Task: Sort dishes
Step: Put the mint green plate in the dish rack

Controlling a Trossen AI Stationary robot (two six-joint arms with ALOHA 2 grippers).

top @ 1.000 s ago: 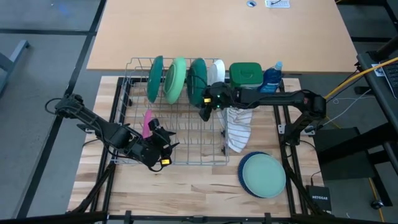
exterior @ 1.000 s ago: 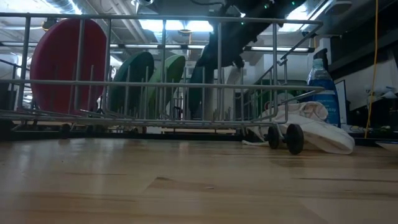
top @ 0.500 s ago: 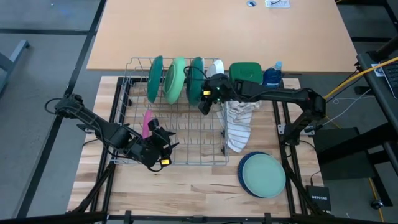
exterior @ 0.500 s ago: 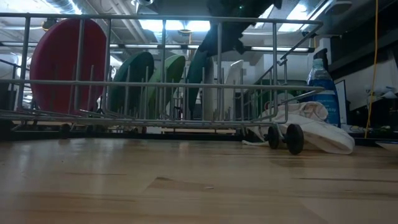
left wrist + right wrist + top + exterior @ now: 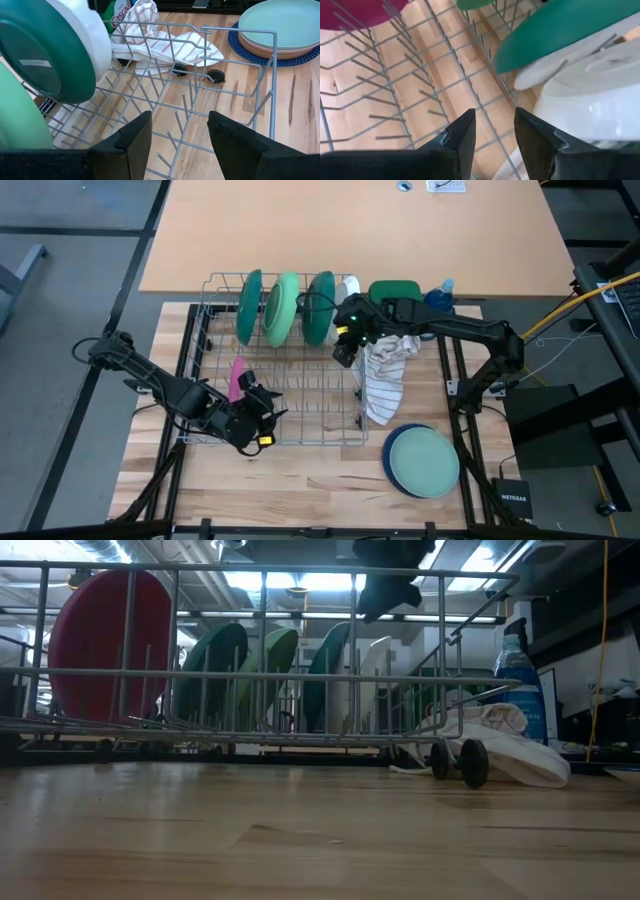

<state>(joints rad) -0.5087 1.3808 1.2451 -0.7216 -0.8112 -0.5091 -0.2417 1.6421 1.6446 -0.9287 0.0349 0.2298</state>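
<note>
Wire rack (image 5: 285,405) on the desk (image 5: 300,475) holds four plates on edge, faces along the row: dark green plate (image 5: 249,307), light green plate (image 5: 284,308), second dark green plate (image 5: 320,308) and white plate (image 5: 349,290), the last two just behind the right claw (image 5: 342,356), which is empty, fingers parted narrowly. Pink plate (image 5: 236,378) stands beside the left claw (image 5: 262,416), open, empty. Left wrist view alone shows a brown plate (image 5: 272,49) under the teal plate (image 5: 423,459), outside the rack.

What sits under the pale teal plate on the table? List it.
Under the pale teal plate lies a brownish plate, and beneath that a navy one; only their rims show. Anything lower is covered.
</note>
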